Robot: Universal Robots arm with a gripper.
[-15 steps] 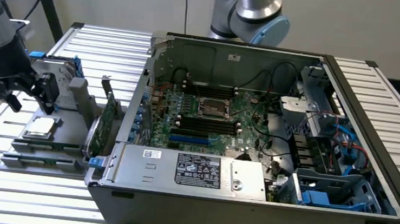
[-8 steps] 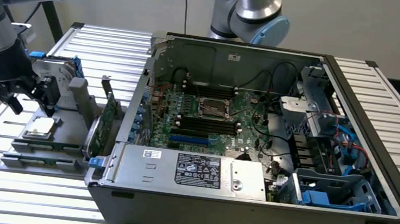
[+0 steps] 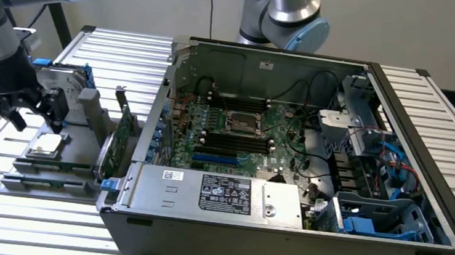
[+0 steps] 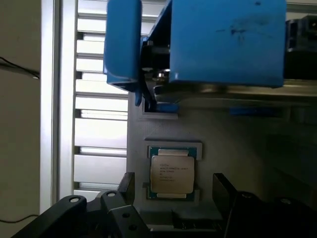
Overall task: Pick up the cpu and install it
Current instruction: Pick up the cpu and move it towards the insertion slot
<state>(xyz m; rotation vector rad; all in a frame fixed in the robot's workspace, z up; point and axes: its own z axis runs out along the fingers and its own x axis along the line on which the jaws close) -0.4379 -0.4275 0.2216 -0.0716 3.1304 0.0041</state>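
Currently: cpu (image 3: 47,144) (image 4: 172,173) lies flat in holder (image 3: 59,165) on counter (image 3: 6,207), beside case (image 3: 283,250), on the exterior view's left. End effector (image 3: 34,120) (image 4: 173,191) is released wide, poised over cpu. Advice: descend centred, seat squarely on opposite edges, lift level.

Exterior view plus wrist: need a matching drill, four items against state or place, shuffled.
Items:
1. cpu
2. hand
3. hard drive
4. computer case

States:
A. lid off, motherboard exposed
B. open, over the grey tray
C. lying flat in that tray, outside the case
D. standing on edge, blue side rails

Pairs: 1-C, 2-B, 3-D, 4-A
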